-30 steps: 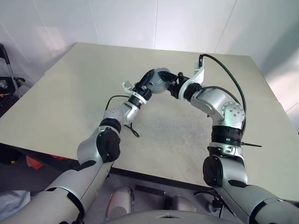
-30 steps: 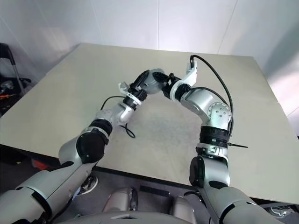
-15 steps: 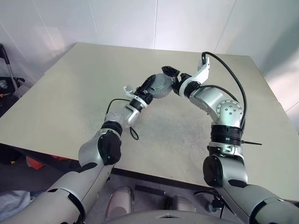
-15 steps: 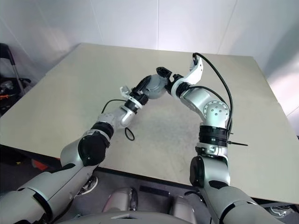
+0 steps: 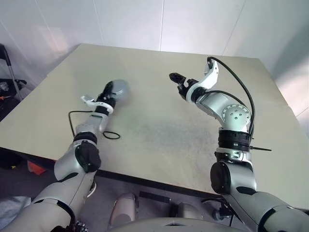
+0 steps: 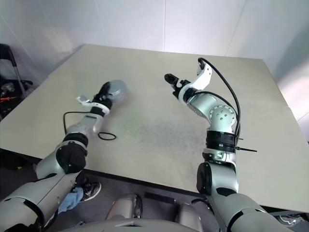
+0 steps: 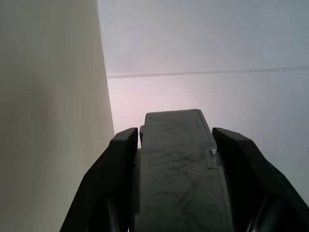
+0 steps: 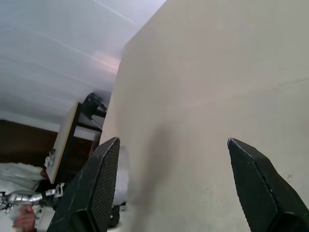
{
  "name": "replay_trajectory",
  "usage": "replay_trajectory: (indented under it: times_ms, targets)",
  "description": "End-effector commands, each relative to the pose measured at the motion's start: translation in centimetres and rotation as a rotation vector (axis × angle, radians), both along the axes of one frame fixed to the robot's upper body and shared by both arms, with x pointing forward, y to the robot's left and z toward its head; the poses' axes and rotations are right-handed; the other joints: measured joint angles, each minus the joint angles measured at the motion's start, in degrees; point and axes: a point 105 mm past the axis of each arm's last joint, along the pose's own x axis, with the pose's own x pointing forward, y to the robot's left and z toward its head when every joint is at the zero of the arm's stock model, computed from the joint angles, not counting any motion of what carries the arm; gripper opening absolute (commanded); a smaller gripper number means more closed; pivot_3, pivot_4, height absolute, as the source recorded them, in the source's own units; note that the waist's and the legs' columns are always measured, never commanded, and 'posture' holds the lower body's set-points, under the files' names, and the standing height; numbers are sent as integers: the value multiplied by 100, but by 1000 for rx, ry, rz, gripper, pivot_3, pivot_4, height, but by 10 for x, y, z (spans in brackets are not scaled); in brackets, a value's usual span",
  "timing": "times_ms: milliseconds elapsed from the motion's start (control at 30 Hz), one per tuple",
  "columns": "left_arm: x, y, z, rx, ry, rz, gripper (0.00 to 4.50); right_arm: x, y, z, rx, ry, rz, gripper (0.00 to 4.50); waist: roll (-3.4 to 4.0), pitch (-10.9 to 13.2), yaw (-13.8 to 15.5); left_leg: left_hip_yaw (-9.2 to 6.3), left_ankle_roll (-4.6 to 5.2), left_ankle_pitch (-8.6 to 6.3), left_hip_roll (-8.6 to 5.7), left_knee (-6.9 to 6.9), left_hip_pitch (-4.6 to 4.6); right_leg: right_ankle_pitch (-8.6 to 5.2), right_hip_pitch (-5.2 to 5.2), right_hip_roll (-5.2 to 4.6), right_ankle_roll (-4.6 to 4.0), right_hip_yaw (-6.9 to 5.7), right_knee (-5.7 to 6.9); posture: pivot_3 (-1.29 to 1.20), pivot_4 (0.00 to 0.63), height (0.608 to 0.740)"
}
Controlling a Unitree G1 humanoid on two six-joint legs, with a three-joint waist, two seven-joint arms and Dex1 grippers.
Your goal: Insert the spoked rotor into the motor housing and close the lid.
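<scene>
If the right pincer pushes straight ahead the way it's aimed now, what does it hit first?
Nothing close: the right pincer is open and empty, aimed slightly down across bare table. It would probably meet the tabletop first, though depth is hard to judge.

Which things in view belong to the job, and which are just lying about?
Job:
motor housing, gripped in left end effector
right end effector, open, empty

Lying about:
black stand beside the table
person's shoe on floor
</scene>
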Motion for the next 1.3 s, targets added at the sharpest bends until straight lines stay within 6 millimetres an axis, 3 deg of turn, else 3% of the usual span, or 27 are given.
replay_trajectory:
  times_ms: [33,233,500,700,800,1067,1300]
  targets:
    - [3,38,20,21,-28,143,2267,0,0,10,7,-41,10,3993,0,0,-4,0,0,0,0,0,0,1,0,0,2,0,0,0,0,740]
    - [-3,82,8,70,127,336,2267,1,5,10,12,-37,19,3993,-1,0,-17,-8,-11,6,0,0,1,4,1,2,7,0,1,0,0,740]
    - [-13,119,5,100,210,478,2267,1,5,8,15,-29,15,3993,-4,0,-23,-11,-13,6,0,0,1,6,1,4,10,-1,0,0,0,740]
    - [-17,132,4,115,252,527,4030,1,5,7,16,-28,14,4044,-5,0,-26,-14,-17,8,0,-1,2,6,2,4,13,-1,1,0,0,740]
    - [-20,138,4,119,262,550,4030,1,6,7,14,-28,15,4044,-6,0,-29,-14,-19,9,-1,-1,3,8,4,4,15,-1,1,0,0,740]
    - [-37,182,29,149,234,694,4030,3,9,5,12,-20,36,4044,-8,-2,-132,-22,-24,12,0,-1,4,9,3,7,16,-2,2,0,0,740]
    - [-43,201,58,249,184,747,4030,2,17,7,-5,-43,82,4044,-8,-2,-157,-24,-33,17,-2,-2,11,9,10,6,16,-2,3,0,0,740]
